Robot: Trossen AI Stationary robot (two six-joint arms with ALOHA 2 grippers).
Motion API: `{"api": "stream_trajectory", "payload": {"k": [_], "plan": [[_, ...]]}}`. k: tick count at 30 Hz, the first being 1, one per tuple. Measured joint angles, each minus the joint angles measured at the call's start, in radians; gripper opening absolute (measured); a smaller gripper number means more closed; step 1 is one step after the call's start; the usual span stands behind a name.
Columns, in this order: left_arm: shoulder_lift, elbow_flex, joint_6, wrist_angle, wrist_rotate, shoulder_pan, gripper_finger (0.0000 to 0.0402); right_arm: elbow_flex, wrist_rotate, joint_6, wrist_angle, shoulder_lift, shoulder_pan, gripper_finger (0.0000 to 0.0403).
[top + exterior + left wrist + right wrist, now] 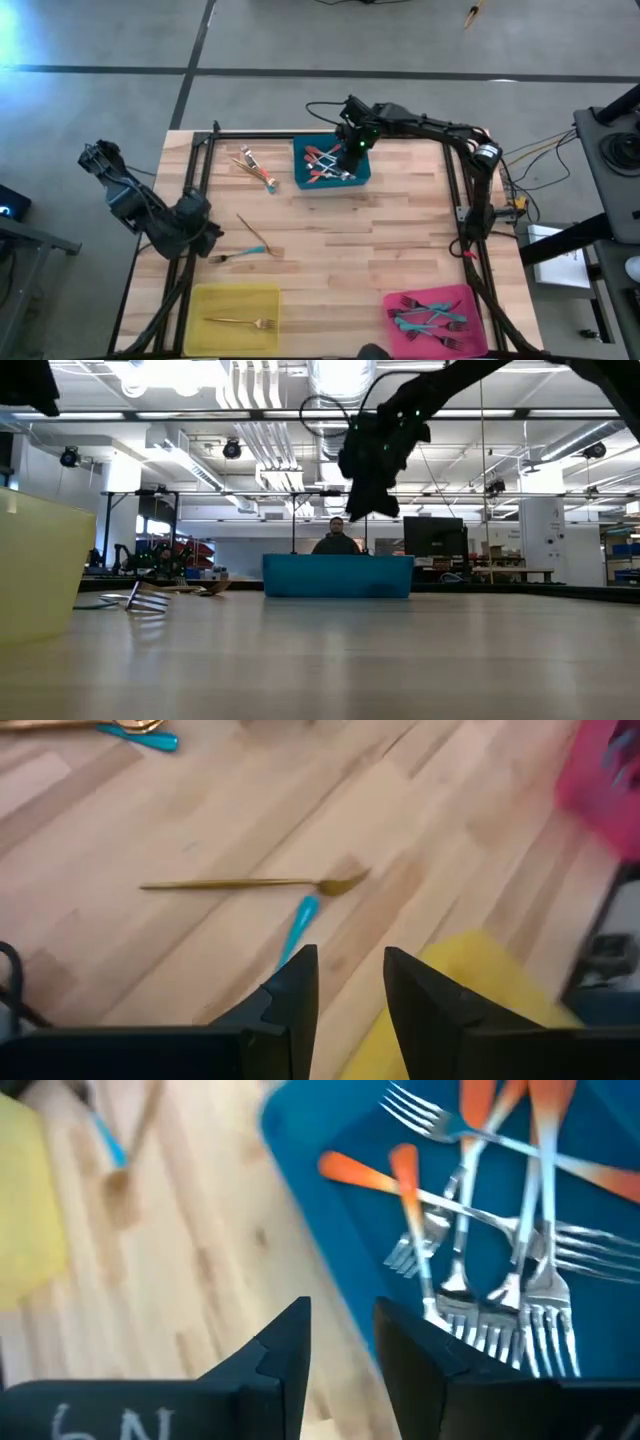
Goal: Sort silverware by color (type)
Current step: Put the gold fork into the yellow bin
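Note:
Several red-orange-handled forks (pixel 470 1230) lie piled in the blue bin (pixel 332 165) at the table's far middle. My right gripper (pixel 340 1350) hovers open over the bin, also seen from above (pixel 348 148), with nothing between its fingers. A gold fork (pixel 255 884) and a teal-handled fork (pixel 298 925) lie flat on the wood at the left. My left gripper (pixel 350 990) stands open well above them and holds nothing. One gold fork (pixel 240 322) lies in the yellow bin (pixel 237 300). Teal-handled forks (pixel 430 318) lie in the pink bin (pixel 470 300).
More loose forks (pixel 255 168) lie at the far left, beside the blue bin. A black frame (pixel 455 190) borders the table's left, far and right sides. Bare wood (pixel 370 240) spreads across the middle. Beyond the table, a person (pixel 337 538) sits behind the blue bin.

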Motion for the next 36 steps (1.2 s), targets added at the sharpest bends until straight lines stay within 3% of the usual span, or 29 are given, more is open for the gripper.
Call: {"api": "stream_trajectory", "payload": {"k": [9, 15, 19, 25, 30, 36], "plan": [[0.013, -0.092, 0.198, 0.061, 0.021, 0.000, 0.0099, 0.001, 0.012, 0.119, -0.008, -0.152, 0.092, 0.0104], [0.013, -0.194, 0.385, 0.240, 0.125, 0.000, 0.0099, 0.001, 0.239, 0.177, -0.019, -0.223, 0.234, 0.0100], [0.014, -0.262, 0.486, 0.299, 0.126, 0.005, 0.0099, 0.001, 0.363, 0.264, -0.068, -0.242, 0.317, 0.0102], [0.016, -0.343, 0.558, 0.314, 0.124, 0.057, 0.0099, 0.001, 0.384, 0.396, -0.187, -0.250, 0.400, 0.0105], [0.017, -0.399, 0.558, 0.365, 0.132, 0.112, 0.0099, -0.002, 0.481, 0.413, -0.236, -0.248, 0.455, 0.0107], [0.018, -0.432, 0.633, 0.426, 0.163, 0.178, 0.0099, -0.003, 0.506, 0.413, -0.234, -0.248, 0.467, 0.0113]]}}
